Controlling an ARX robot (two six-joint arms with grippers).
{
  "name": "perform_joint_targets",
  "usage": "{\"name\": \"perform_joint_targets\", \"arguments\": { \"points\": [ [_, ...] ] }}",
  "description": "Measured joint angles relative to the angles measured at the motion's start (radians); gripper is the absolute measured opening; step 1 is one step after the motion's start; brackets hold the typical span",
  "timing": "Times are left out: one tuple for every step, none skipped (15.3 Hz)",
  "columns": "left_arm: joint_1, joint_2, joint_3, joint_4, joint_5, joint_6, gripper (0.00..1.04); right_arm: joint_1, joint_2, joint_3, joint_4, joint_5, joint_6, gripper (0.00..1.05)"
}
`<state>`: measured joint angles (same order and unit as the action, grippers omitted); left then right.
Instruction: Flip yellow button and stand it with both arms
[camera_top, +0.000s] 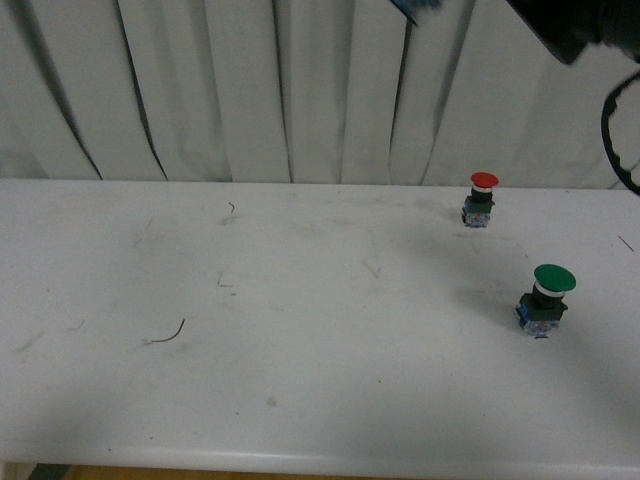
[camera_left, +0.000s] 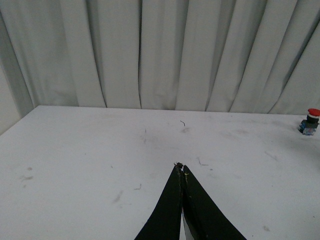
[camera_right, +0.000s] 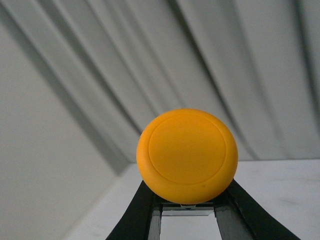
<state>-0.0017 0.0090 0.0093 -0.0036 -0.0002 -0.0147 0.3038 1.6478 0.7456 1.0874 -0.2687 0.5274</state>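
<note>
Clamped between the right gripper (camera_right: 187, 206) fingers: the yellow button (camera_right: 187, 155), cap facing back at the wrist, long axis likely running out along the fingers, high above the table (camera_top: 300, 400). Farther off, left gripper (camera_left: 181, 167) pinched together, empty, well above the table; probably must approach the far base end.

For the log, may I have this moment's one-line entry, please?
right end effector: holding yellow button | left end effector: shut, empty

Yellow button (camera_right: 187, 156): cap of smooth plastic, satin sheen.
Green button (camera_top: 553, 278), lower right: smooth plastic cap, dull gloss.
Table (camera_top: 300, 380): white, matt, scuffed and scratched.
Curtain (camera_top: 250, 90): pale matt cloth, pleated.
Left gripper (camera_left: 181, 166): black, smooth, matt.
</note>
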Motion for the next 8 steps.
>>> {"name": "perform_joint_targets", "arguments": {
  "points": [
    [0.0, 0.0, 0.0, 0.0, 0.0, 0.0, 0.02, -0.019, 0.002, 0.0, -0.063, 0.079, -0.124, 0.25],
    [0.0, 0.0, 0.0, 0.0, 0.0, 0.0, 0.02, -0.037, 0.003, 0.002, -0.09, 0.134, -0.233, 0.25],
    [0.0, 0.0, 0.0, 0.0, 0.0, 0.0, 0.02, -0.059, 0.003, 0.011, -0.105, 0.2, -0.342, 0.25],
    [0.0, 0.0, 0.0, 0.0, 0.0, 0.0, 0.02, -0.087, 0.012, 0.022, -0.092, 0.256, -0.438, 0.25],
    [0.0, 0.0, 0.0, 0.0, 0.0, 0.0, 0.02, -0.105, 0.021, 0.029, -0.092, 0.282, -0.476, 0.25],
    [0.0, 0.0, 0.0, 0.0, 0.0, 0.0, 0.02, -0.126, 0.035, 0.035, -0.095, 0.307, -0.519, 0.25],
    [0.0, 0.0, 0.0, 0.0, 0.0, 0.0, 0.02, -0.146, 0.05, 0.039, -0.101, 0.325, -0.547, 0.25],
    [0.0, 0.0, 0.0, 0.0, 0.0, 0.0, 0.02, -0.164, 0.065, 0.042, -0.105, 0.333, -0.565, 0.25]
  ]
}}
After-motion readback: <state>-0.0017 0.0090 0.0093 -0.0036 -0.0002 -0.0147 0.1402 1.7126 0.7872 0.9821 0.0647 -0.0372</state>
